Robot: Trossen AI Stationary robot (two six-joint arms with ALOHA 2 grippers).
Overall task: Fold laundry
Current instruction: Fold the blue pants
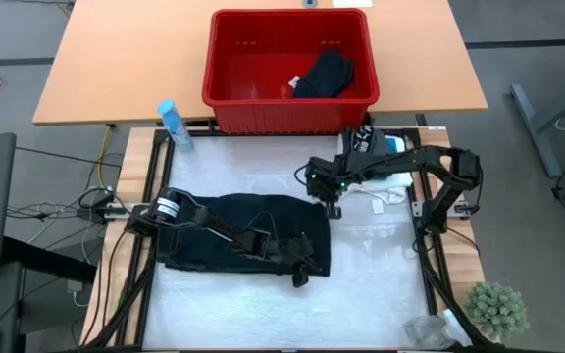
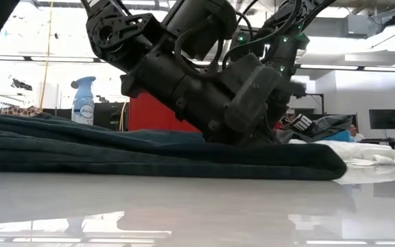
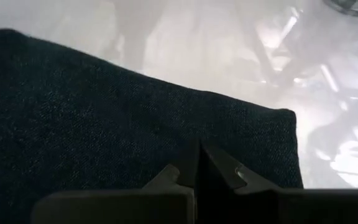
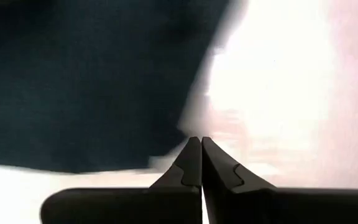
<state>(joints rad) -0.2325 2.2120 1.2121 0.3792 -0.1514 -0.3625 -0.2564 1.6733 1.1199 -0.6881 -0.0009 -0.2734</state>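
1. At the left and middle of the table point(image 1: 381, 314), a dark garment point(image 1: 214, 226) is laid flat, folded into a broad rectangle with its long side running left to right.
2. On the garment's right portion, the left gripper point(image 1: 299, 279) is pressed low against the cloth near the near-right corner. Its fingers point(image 3: 222, 171) are seen fully closed, tip against tip, in the left wrist view. Whether a pinch of cloth is caught between them cannot be told.
3. In the low view, the garment point(image 2: 149, 154) is shown as a thick layered slab, with the left arm's wrist bearing down on its top surface.
4. At the garment's far-right corner, the right gripper point(image 1: 333, 209) is held just above the table. In the right wrist view its fingers point(image 4: 219, 168) are closed together with no gap, right beside the dark cloth's edge point(image 4: 92, 81). Nothing is seen held between them.
5. Just beyond the right gripper, toward the table's right edge, a white garment point(image 1: 385, 186) is lying crumpled; in the low view it point(image 2: 365, 152) rests just beside the dark garment's end.
6. At the table's far-left corner, a blue spray bottle point(image 1: 174, 125) is standing upright.
7. Beyond the table's far edge, a red basket point(image 1: 287, 108) is set on a wooden desk point(image 1: 116, 69). A black garment point(image 1: 325, 75) is lying inside it, toward its right side.
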